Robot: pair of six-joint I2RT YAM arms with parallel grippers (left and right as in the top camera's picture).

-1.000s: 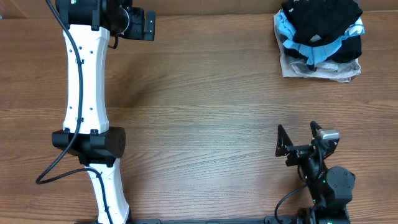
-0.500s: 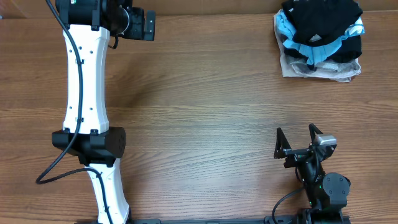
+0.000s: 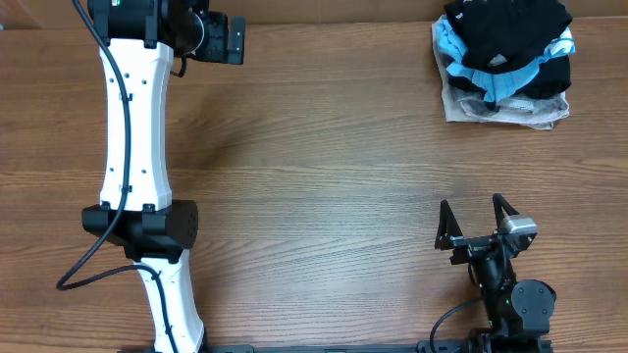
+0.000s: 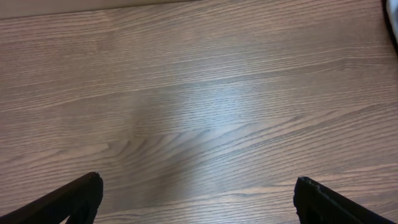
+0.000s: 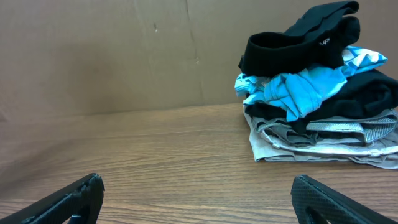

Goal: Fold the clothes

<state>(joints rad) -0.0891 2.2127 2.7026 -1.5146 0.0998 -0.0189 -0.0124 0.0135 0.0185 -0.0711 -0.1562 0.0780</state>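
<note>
The clothes, a black shirt (image 3: 505,27) with small white lettering, lie crumpled on top of a pile at the table's far right corner. In the right wrist view the black shirt (image 5: 298,45) sits well ahead and to the right. My right gripper (image 3: 474,220) is near the front edge, far short of the pile, open and empty (image 5: 198,194). At the far left edge my left gripper (image 3: 238,40) is also open (image 4: 198,200), with only bare wood between its fingers. A dark sliver of the pile (image 4: 393,18) shows at that view's right edge.
Under the black shirt lie a light blue tee (image 3: 510,76) and a beige garment (image 3: 496,108), also in the right wrist view as the blue tee (image 5: 298,84) and beige garment (image 5: 311,148). A brown wall (image 5: 124,56) stands behind the wooden table (image 3: 324,186).
My right arm has stayed where it was, jaws still wide. The left arm and the pile have not moved.
</note>
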